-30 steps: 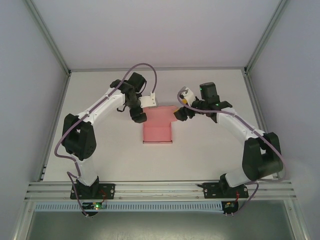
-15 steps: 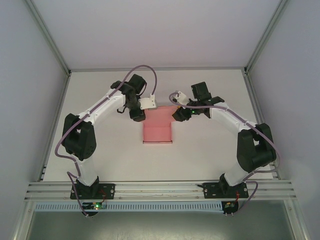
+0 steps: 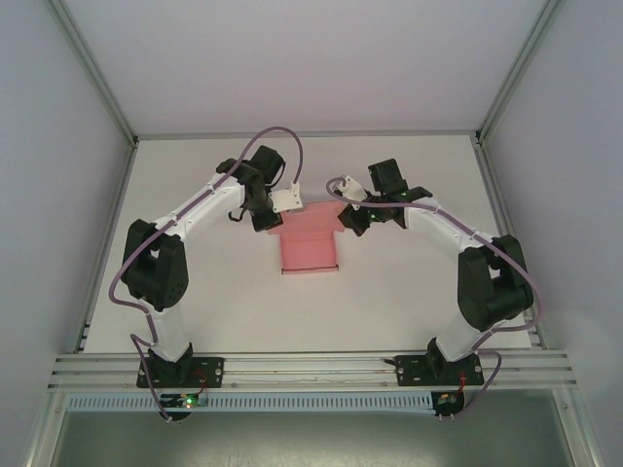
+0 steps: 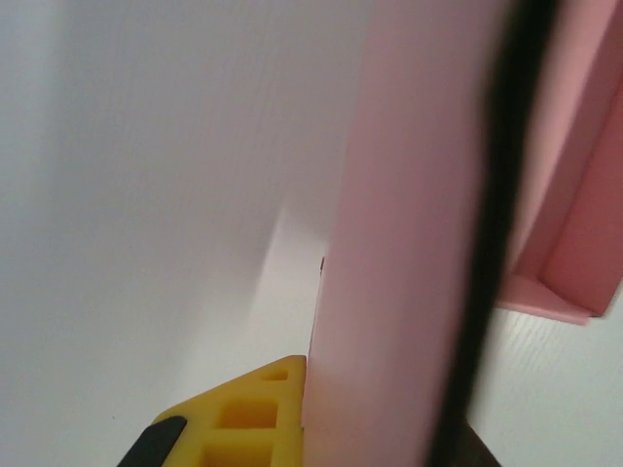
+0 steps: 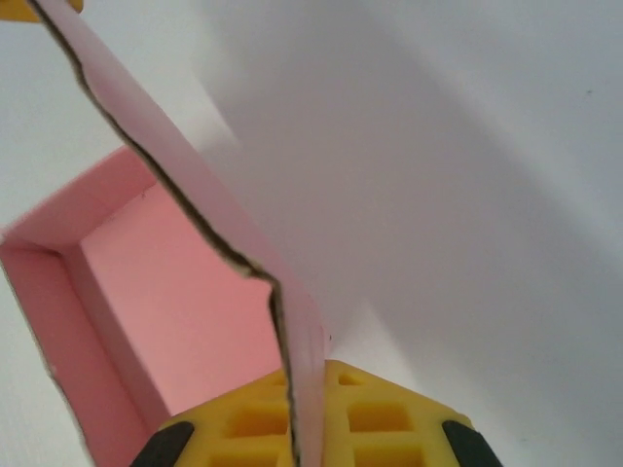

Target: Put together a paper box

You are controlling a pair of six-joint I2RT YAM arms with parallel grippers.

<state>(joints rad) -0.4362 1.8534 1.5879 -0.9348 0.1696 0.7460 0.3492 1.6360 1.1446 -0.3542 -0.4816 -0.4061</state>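
Both grippers are gripping the paper box (image 3: 310,249) at its far end: the left gripper (image 3: 271,222) is clenching its left flap, and the right gripper (image 3: 352,220) its right flap.

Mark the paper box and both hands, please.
paper box (image 3: 310,255): top external view, its pink floor.
left hand (image 3: 270,223): top external view, fingertips at flap.
right hand (image 3: 352,220): top external view, fingertips at flap.

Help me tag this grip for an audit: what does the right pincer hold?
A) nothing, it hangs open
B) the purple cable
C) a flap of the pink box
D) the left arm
C: the right pincer is shut on a thin flap of the paper box, pinched between its yellow fingers.
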